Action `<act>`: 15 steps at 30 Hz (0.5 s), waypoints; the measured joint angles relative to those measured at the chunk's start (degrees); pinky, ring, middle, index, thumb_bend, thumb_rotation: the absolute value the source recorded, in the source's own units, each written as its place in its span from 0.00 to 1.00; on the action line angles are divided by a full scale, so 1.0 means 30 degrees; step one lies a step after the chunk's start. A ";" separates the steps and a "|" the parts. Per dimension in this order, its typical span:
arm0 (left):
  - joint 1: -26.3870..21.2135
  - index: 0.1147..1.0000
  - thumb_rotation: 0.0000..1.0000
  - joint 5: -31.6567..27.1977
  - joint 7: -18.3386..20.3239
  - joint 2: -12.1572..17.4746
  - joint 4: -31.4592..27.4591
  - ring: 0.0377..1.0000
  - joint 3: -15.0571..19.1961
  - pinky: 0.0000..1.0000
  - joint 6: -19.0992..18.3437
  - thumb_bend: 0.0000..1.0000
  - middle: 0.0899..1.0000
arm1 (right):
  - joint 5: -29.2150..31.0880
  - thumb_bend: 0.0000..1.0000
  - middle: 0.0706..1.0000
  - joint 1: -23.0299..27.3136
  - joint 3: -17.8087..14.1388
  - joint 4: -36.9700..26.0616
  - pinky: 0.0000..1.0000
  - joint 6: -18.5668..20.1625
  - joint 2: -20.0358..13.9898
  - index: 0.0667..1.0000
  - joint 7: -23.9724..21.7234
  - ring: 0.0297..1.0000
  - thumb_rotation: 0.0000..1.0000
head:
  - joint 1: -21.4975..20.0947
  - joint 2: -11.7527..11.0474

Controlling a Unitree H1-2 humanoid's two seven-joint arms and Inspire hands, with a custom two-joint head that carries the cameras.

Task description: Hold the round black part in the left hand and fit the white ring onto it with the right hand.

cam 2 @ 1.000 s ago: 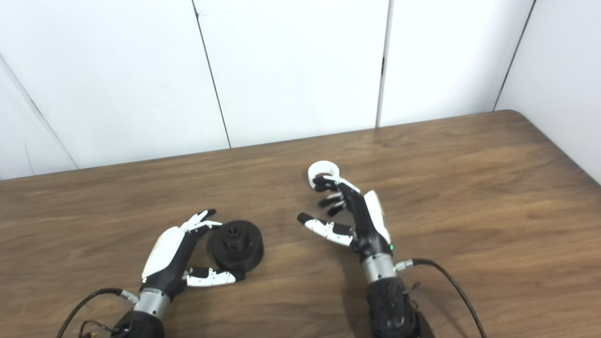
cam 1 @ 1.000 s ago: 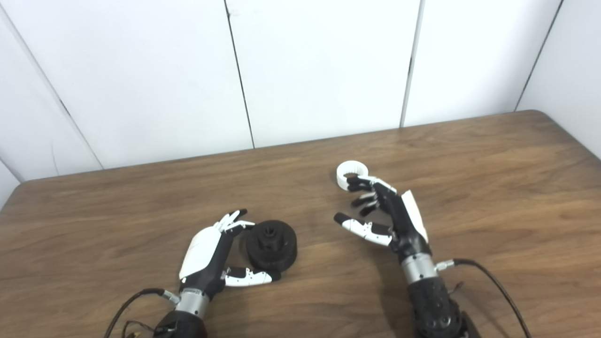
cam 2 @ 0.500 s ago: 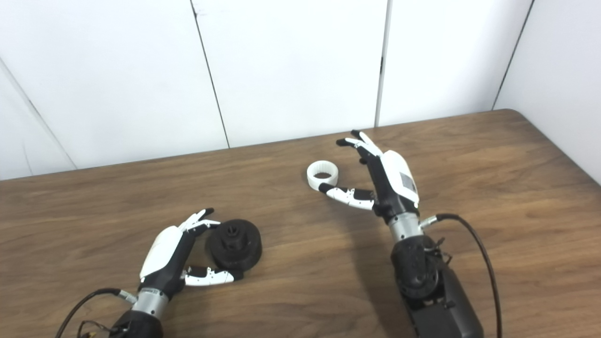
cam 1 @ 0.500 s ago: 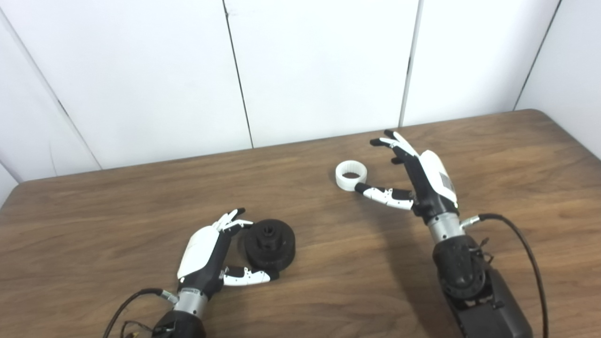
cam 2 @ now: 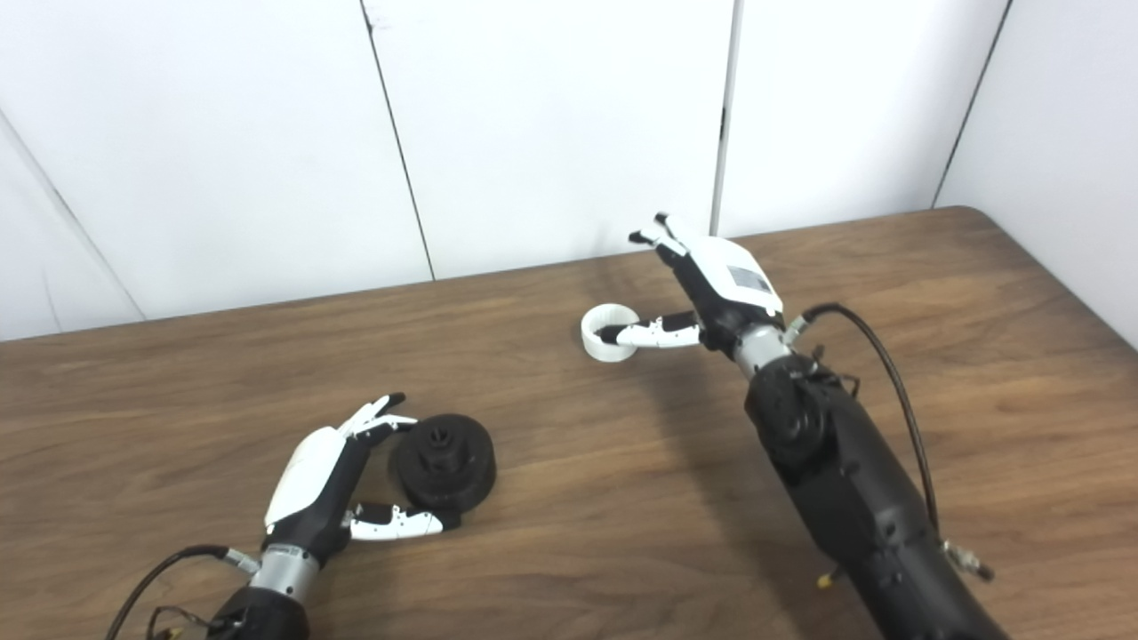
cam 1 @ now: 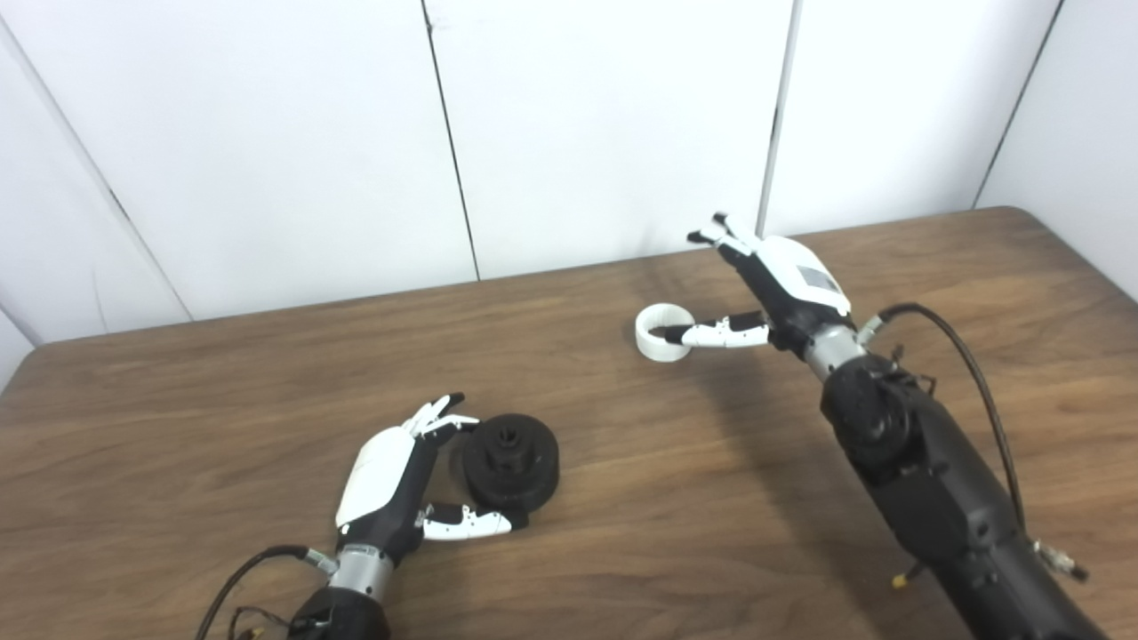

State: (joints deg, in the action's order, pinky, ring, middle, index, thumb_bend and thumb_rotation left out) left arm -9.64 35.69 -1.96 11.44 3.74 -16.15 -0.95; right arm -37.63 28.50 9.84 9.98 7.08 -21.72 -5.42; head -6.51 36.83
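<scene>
Now, the wooden desk (cam 1: 267, 373) carries everything. Right robot hand (cam 1: 775, 289) reaches far across it, fingers spread and holding nothing, thumb tip lying over the white ring (cam 1: 664, 332), which sits flat on the desk near the back wall. Left robot hand (cam 1: 400, 476) rests near the front, fingers apart around the round black part (cam 1: 510, 462), thumb under its near edge, not lifting it.

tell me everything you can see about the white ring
The white ring is a short, thick-walled band, plastic by its look, with faint ribbing on its inner wall. It lies flat on the wooden table, hole up, not held. The right hand is open beside it, its thumb tip reaching over the opening. The round black part lies well apart.
</scene>
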 measured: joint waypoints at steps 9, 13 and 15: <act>0.0033 0.53 0.32 -0.0015 -0.0001 -0.0019 -0.0023 0.96 -0.0015 0.94 0.0025 0.83 0.94 | 0.0155 0.90 0.98 0.1616 0.1332 0.2960 0.81 -0.1046 -0.0243 0.85 -0.0306 0.96 0.56 | 0.0147 -0.0029; 0.0038 0.53 0.32 -0.0008 -0.0022 -0.0037 -0.0024 0.96 -0.0010 0.93 0.0021 0.83 0.94 | 0.0155 0.91 0.98 0.1761 0.1720 0.3580 0.82 -0.1081 -0.0140 0.85 -0.0338 0.97 0.57 | 0.0176 0.0000; 0.0038 0.53 0.32 -0.0002 -0.0030 -0.0037 -0.0024 0.95 -0.0003 0.93 0.0017 0.83 0.93 | 0.0190 0.91 0.99 0.1761 0.1794 0.3753 0.84 -0.1080 -0.0075 0.85 -0.0342 0.97 0.59 | 0.0206 0.0000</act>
State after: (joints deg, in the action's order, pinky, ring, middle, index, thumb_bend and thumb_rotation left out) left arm -9.52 35.68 -2.05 11.33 3.67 -16.16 -0.89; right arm -37.06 33.78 15.22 21.24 3.83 -21.95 -6.45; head -5.89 36.83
